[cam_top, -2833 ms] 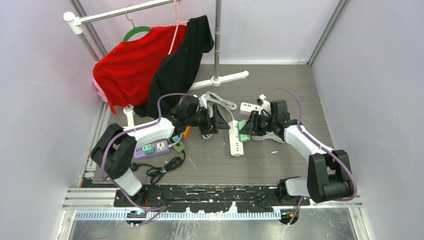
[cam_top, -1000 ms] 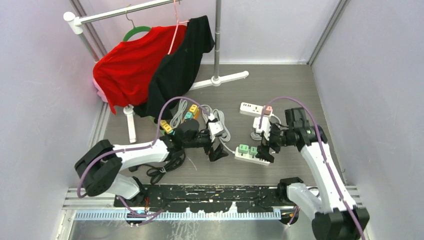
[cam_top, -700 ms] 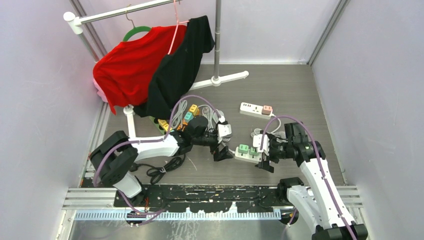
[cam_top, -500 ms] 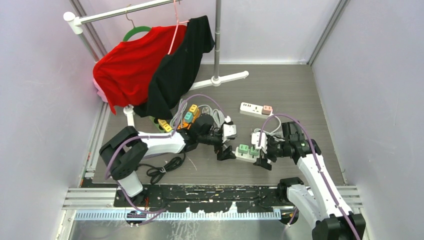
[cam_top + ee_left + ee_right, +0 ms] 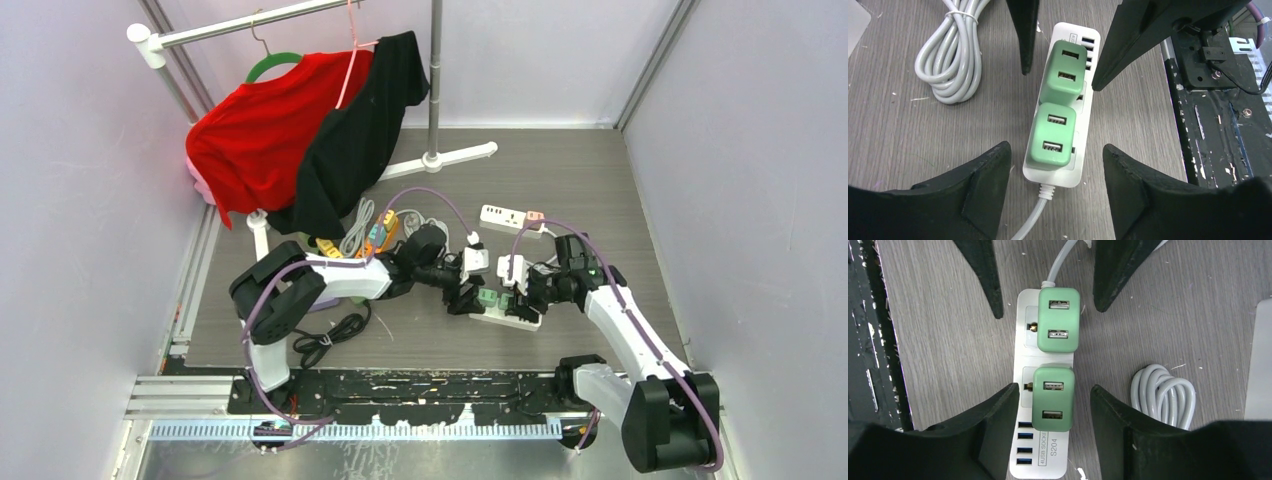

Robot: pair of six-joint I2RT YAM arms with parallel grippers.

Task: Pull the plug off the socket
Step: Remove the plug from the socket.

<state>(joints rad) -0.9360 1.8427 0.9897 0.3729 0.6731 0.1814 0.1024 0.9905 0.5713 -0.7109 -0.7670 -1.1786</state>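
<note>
two grippers crowd over one white power strip [image 5: 512, 319], which lies close to the counter's [image 5: 600, 180] near edge, right of its middle, with both green charger plugs seated in it. the left gripper [image 5: 1055, 147] straddles the cable-end plug [image 5: 1049, 134], jaws apart, gripping nothing; the right gripper [image 5: 1055, 390] straddles the usb-end plug [image 5: 1052, 405], likewise released. nothing pins the strip, so a pull may lift strip and plug together. tips so close could knock. smooth plug sides may slip, or a jaw may clamp the strip's edge too.
</note>
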